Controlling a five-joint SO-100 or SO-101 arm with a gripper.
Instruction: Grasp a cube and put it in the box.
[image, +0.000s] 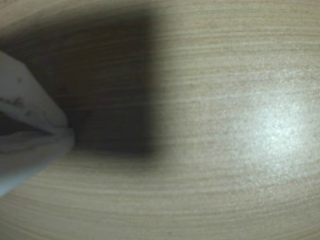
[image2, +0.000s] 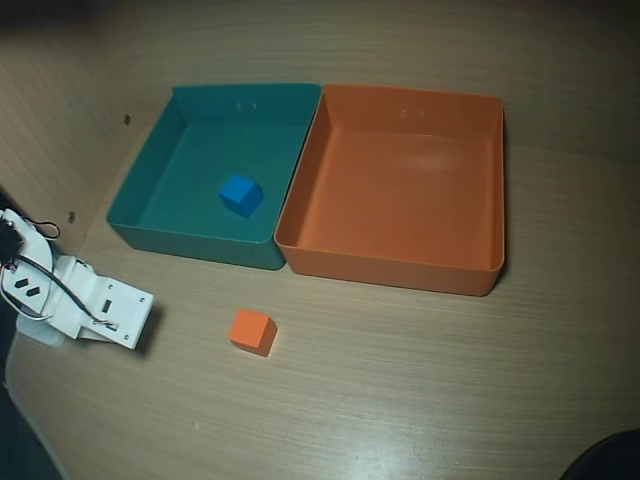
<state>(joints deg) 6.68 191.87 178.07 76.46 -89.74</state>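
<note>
The small orange cube (image2: 252, 331) sits on the wooden table, in front of the gap between the two boxes in the overhead view. The orange box (image2: 390, 266) stands behind it to the right and holds nothing. My arm's white wrist (image2: 105, 312) rests low at the left, well left of the cube; its fingers are hidden under it there. In the wrist view my gripper (image: 69, 135) enters from the left with its white fingertips together and nothing between them. The wrist view shows only bare table, no cube and no box.
A teal box (image2: 195, 243) stands against the orange box's left side, with a blue cube (image2: 240, 194) inside it. The table edge curves past the arm at the lower left. A dark object (image2: 605, 458) is at the lower right corner.
</note>
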